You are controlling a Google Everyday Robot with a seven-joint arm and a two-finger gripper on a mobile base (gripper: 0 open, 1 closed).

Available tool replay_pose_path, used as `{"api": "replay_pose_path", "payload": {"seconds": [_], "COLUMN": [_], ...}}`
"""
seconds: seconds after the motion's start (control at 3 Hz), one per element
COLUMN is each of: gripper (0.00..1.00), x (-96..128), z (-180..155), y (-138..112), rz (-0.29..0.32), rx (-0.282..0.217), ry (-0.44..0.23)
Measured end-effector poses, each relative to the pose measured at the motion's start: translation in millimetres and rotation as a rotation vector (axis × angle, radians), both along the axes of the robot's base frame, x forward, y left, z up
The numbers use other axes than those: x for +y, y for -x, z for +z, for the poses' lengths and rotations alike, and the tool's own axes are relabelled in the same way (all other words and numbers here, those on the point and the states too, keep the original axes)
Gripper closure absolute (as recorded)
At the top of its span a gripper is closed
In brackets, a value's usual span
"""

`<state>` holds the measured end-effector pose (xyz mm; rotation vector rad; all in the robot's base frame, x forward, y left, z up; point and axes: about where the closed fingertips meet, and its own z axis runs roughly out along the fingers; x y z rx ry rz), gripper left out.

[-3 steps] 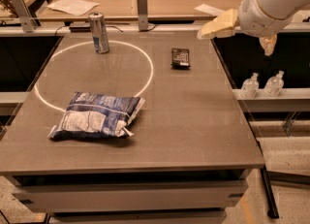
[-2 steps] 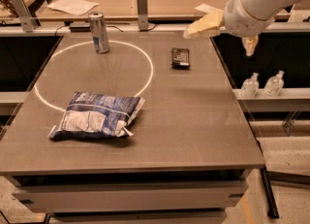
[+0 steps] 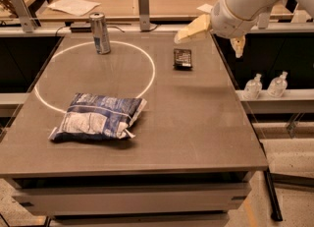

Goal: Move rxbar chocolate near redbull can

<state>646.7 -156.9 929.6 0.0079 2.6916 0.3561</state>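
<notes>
Camera view | gripper (image 3: 208,46) spread wide, empty, near far right corner of bar (image 3: 182,58) | bar flat on table (image 3: 196,123), well apart from can (image 3: 100,33) | likely light, stiff, slick wrapper: pinch across narrow width

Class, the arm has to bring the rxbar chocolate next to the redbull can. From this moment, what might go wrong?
1. The rxbar chocolate lies flat on the table. The open pincer, hovering just beyond it, may push it away rather than pinch it.
2. The redbull can stands upright, tall and slim, so a placement made too close might tip it.
</notes>
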Motion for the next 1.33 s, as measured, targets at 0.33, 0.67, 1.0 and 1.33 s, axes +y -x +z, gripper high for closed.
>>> {"api": "replay_pose_path", "payload": {"seconds": [0.33,0.67,1.0,1.33], "gripper": [0.0,0.0,0.0,0.0], "x": [10.8,24.6,39.4,60.4], "z": [-9.9,-28.0,-40.5,-45.7], "y": [-7.2,-16.0,-24.5,-33.7], "rz": [-0.031,-0.037,-0.018,0.021], "rx": [0.031,0.078,0.102,0.102], "ry": [0.011,0.05,0.08,0.109]}}
